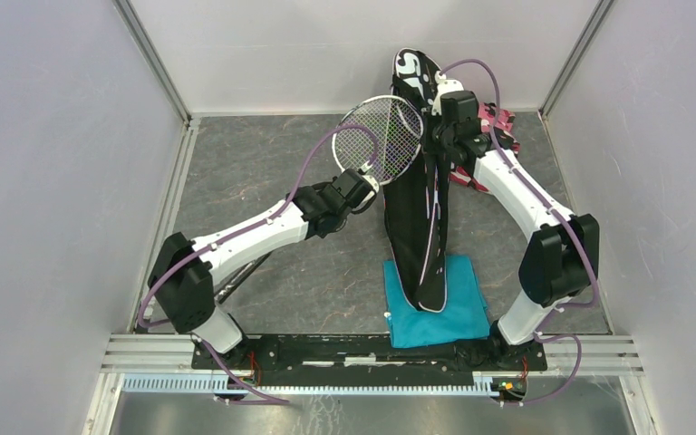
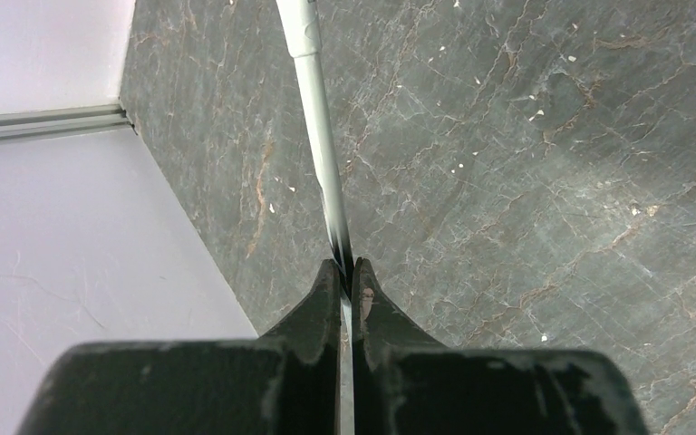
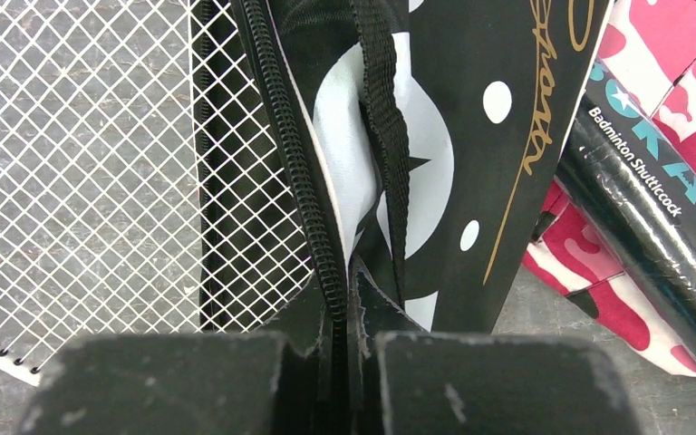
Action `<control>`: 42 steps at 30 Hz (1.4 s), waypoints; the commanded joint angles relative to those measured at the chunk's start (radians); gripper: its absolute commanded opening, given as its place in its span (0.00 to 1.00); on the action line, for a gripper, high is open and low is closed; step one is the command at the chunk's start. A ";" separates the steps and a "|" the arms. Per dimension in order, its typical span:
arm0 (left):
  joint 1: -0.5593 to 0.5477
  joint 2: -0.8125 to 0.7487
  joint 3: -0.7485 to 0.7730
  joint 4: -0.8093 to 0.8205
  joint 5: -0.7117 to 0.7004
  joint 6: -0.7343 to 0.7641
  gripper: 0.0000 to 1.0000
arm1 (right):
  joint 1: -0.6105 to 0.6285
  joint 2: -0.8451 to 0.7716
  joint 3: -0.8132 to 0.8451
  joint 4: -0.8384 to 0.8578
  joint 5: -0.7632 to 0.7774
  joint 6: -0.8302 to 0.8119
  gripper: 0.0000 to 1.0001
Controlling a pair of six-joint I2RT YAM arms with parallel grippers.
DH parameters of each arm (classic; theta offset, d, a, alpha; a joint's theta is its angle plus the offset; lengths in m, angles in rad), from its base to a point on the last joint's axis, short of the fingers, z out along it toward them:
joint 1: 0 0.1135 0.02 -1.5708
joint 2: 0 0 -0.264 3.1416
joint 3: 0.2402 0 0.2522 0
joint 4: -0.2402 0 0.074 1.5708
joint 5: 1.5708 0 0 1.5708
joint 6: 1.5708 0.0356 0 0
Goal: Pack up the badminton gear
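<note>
Left gripper (image 2: 346, 272), closed on the thin shaft of a light, springy racquet (image 1: 379, 136), holds its head beside the zipper edge of the limp bag (image 1: 414, 227), pinched by the right gripper (image 3: 344, 285); shaft, not fragile strings, seems the safest hold.

right gripper (image 3: 344, 281) pinching zip edge of black printed fabric racquet bag (image 3: 489, 163) | white-strung round racquet (image 3: 82, 163) overlapping bag's left side | long black shuttlecock tube (image 3: 652, 199) lying on pink camouflage fabric (image 3: 671, 36)

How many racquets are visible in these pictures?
1. The racquet is held by its shaft in the left gripper, its head at the edge of the black bag. A second one may be hidden, perhaps inside the bag.
</note>
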 commanded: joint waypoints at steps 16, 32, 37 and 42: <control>-0.084 0.118 0.150 0.054 0.029 0.061 0.02 | 0.036 0.050 0.086 0.053 0.020 -0.004 0.00; -0.026 0.155 0.135 0.324 0.117 -0.248 0.02 | -0.006 0.046 0.047 0.093 -0.141 0.085 0.00; 0.076 0.189 0.221 0.300 0.305 -0.412 0.02 | -0.015 0.044 0.036 0.107 -0.172 0.103 0.00; 0.106 0.263 0.293 0.334 0.424 -0.475 0.02 | -0.024 0.056 0.023 0.131 -0.233 0.129 0.00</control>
